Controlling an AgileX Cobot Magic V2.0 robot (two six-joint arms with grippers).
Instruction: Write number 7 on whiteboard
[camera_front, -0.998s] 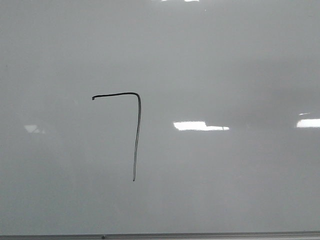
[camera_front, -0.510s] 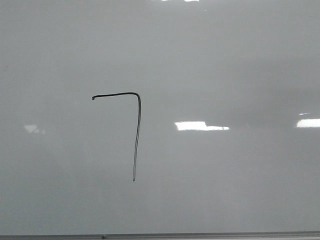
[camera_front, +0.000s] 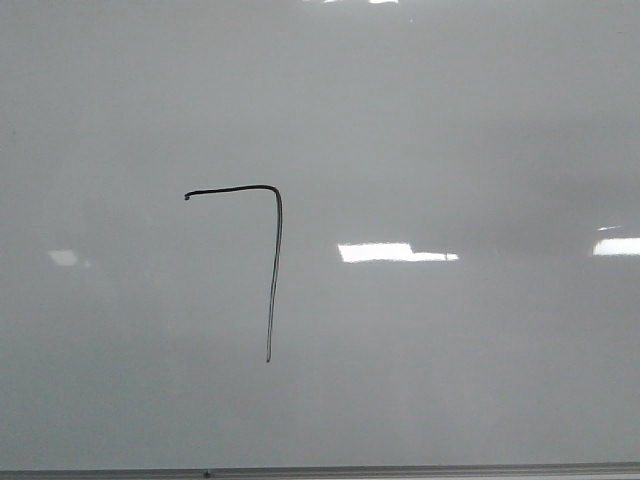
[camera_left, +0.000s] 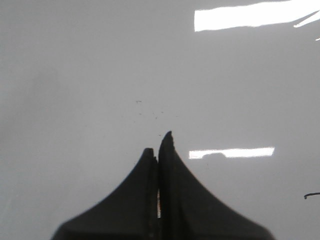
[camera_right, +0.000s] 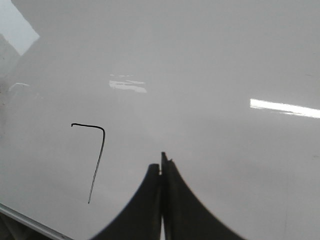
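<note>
The number 7 (camera_front: 272, 260) is drawn in thin black line on the glossy pale grey whiteboard (camera_front: 450, 120), left of the middle in the front view. It also shows in the right wrist view (camera_right: 97, 155), to one side of my right gripper (camera_right: 161, 162), which is shut and empty above the whiteboard (camera_right: 225, 60). My left gripper (camera_left: 159, 145) is shut and empty above bare whiteboard (camera_left: 75, 75); only the tip of a black stroke (camera_left: 311, 195) shows at that view's edge. No marker is in view. Neither gripper shows in the front view.
A thin grey metal edge strip (camera_front: 400, 469) runs along the board's near edge; it also shows in the right wrist view (camera_right: 25, 220). Bright rectangular glare patches (camera_front: 385, 252) lie on the board. A few tiny dark specks (camera_left: 150, 112) mark the surface ahead of the left gripper.
The glare patches on the board have shifted slightly. The 7 has not changed.
</note>
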